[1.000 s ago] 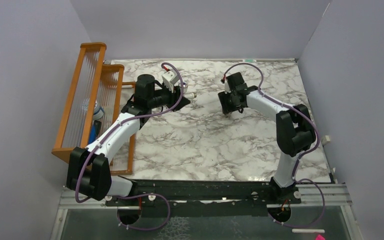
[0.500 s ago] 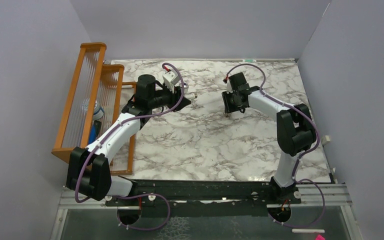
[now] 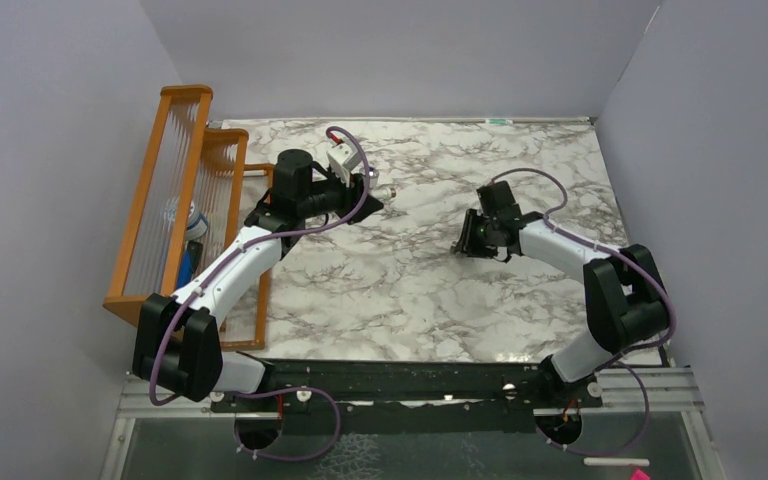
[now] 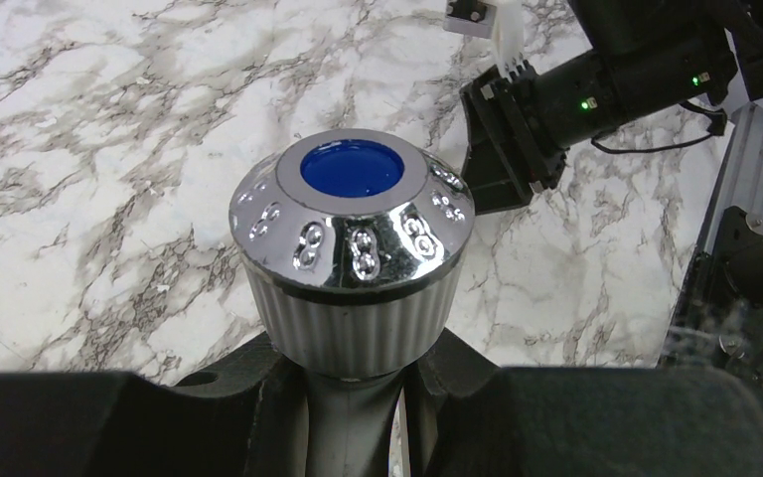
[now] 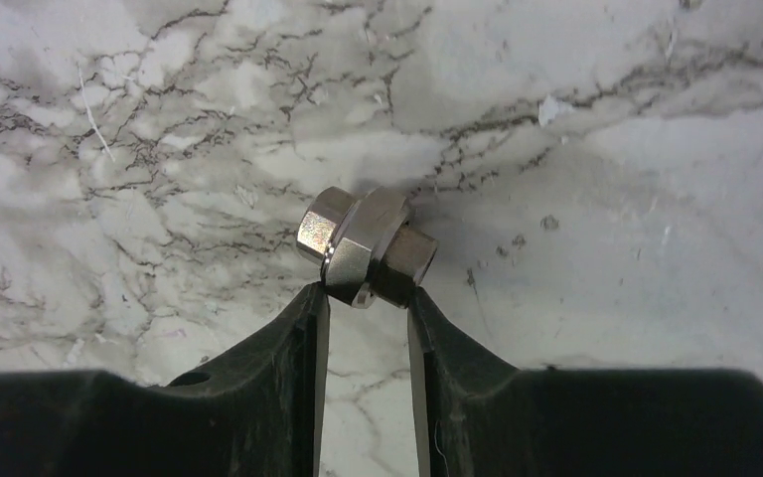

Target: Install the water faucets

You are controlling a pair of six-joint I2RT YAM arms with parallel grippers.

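My left gripper (image 3: 368,189) is shut on the white faucet (image 3: 382,189) and holds it above the marble table, a little left of centre. In the left wrist view the faucet's silvery knob with its blue centre dot (image 4: 353,248) stands up between my left gripper's (image 4: 356,373) fingers. My right gripper (image 3: 463,246) is low over the table right of centre. In the right wrist view my right gripper (image 5: 366,295) pinches the small metal nut-like fitting (image 5: 366,244) at its fingertips, just above the marble.
An orange wooden rack (image 3: 175,130) stands at the table's left edge with a blue and silvery item (image 3: 192,228) inside. Grey walls close in the back and both sides. The right arm (image 4: 596,84) shows ahead in the left wrist view.
My right arm has swung nearer and to the right, and its gripper now sits lower over the table. The left arm with the faucet has stayed put.
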